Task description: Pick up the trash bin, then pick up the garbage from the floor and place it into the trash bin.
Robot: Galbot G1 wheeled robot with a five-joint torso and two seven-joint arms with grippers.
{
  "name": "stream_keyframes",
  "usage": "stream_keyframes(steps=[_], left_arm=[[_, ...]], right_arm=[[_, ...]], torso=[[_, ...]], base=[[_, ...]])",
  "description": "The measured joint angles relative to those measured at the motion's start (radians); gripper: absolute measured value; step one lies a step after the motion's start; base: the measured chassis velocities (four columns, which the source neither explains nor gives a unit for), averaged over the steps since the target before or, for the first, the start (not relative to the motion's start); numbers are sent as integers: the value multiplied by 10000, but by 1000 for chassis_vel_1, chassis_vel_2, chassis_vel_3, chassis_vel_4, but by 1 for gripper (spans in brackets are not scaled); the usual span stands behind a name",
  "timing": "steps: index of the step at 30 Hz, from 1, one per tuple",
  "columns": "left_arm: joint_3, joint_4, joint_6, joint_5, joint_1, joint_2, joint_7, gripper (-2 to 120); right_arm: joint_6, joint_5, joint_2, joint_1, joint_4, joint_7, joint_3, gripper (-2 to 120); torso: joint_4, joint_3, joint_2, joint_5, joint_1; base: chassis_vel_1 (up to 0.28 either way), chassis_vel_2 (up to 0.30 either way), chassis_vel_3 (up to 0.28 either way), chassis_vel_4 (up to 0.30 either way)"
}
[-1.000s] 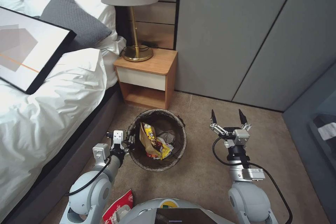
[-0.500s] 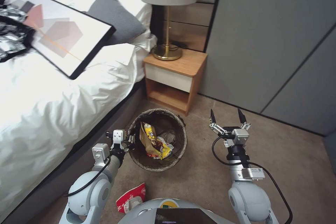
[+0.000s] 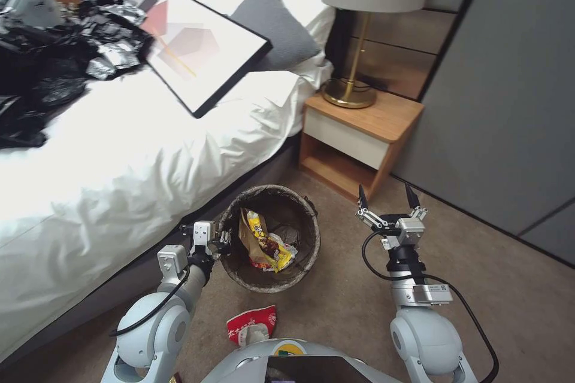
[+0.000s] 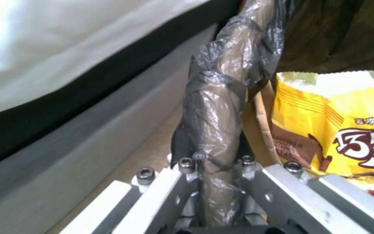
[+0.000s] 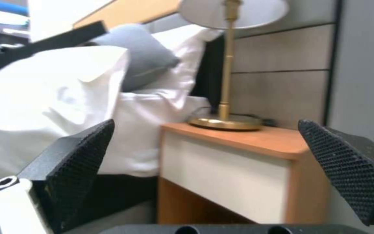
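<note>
The trash bin (image 3: 314, 238), round with a dark bag folded over its rim, hangs just in front of my base, close beside the bed. My left gripper (image 3: 222, 240) is shut on the rim's left side; the left wrist view shows the bagged rim (image 4: 215, 107) pinched in that gripper (image 4: 215, 167). Inside the bin lies garbage, among it a yellow snack wrapper (image 3: 259, 228) (image 4: 338, 120). A crumpled red-and-white snack bag lies on the tan floor (image 3: 347, 305) right by my base. To the bin's right, my right gripper (image 3: 386, 194) (image 5: 205, 123) is open and holds nothing.
The bed (image 3: 120, 179) with white duvet runs along the left, with a framed picture (image 3: 197, 48), a grey pillow and black bags (image 3: 42, 78) on it. A wooden nightstand (image 3: 359, 131) with a brass lamp (image 3: 353, 72) stands ahead. Grey wardrobe panels (image 3: 509, 102) close off the right.
The whole view has swung left: bed, nightstand and wall have slid right in the picture, as has the snack bag. Both arms and the held bin keep their places relative to me.
</note>
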Motion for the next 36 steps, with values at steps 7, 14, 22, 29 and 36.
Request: stream_keyframes(steps=[7,14,22,29,36], left_arm=[[33,0,37,5,45,-2,27,0],[51,11,54,9,54,-2,39,0],[55,36,58,25,58,2,42,0],[71,66,-70,102,74,2,113,0],[108,111,-443,162,81,17,179,0]], right_arm=[[-65,26,-24,97,21,-8,0,100],[-92,49,-47,141,34,-60,11,100],[-116,50,-44,184,31,-74,-16,100],[-153,49,-54,214,31,-83,-27,100],[-165,46,-56,220,76,-93,-41,100]], torso=[[0,0,0,0,0],[-1,0,0,0,1],[-1,0,0,0,1],[0,0,0,0,1],[2,0,0,0,1]], base=[[133,128,125,124],[126,126,118,120],[121,120,127,133],[134,121,118,127],[95,90,91,81]])
